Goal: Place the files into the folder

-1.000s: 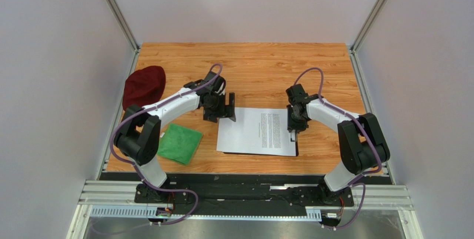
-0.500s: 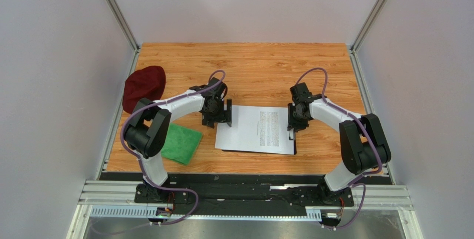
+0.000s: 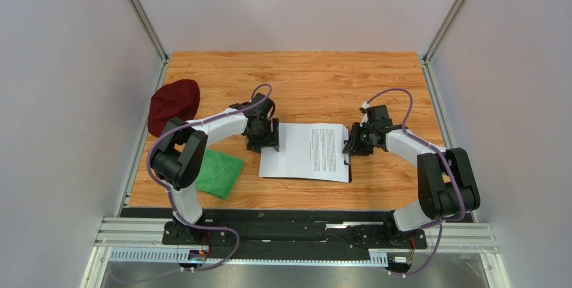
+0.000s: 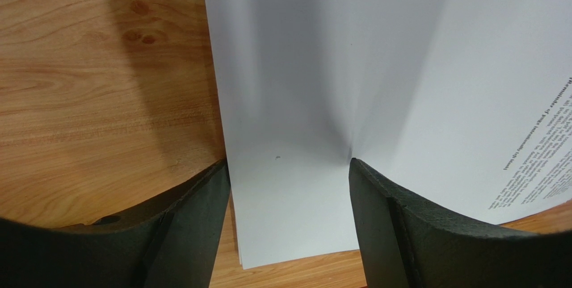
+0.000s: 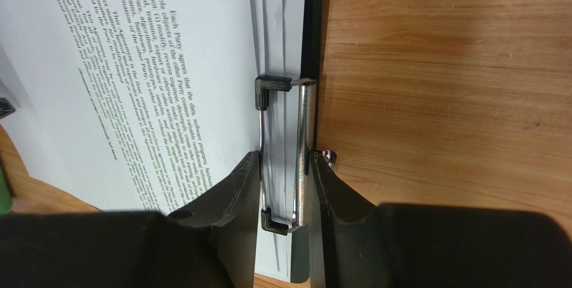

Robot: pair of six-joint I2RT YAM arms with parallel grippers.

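The files (image 3: 302, 154) are a stack of white sheets, the top one with a block of black print, lying in the middle of the table. The black folder (image 3: 348, 165) lies under them; only a thin strip shows at their right edge. My left gripper (image 3: 264, 134) is open, its fingers (image 4: 191, 234) straddling the stack's left edge (image 4: 289, 187), where the paper (image 4: 322, 67) bulges up. My right gripper (image 3: 352, 145) is shut on the folder's silver metal clip (image 5: 303, 140) at the right edge of the sheets (image 5: 134, 67), beside the folder's black rim (image 5: 313, 27).
A dark red hat (image 3: 173, 104) lies at the far left. A green square cloth (image 3: 217, 172) lies near the left front, beside the left arm. Grey walls and metal rails bound the wooden table (image 3: 302, 80).
The right arm has swung outward and its gripper has turned onto the clip at the stack's right edge. The sheets and folder have slid a little away and left. The left gripper has come down and closed a little.
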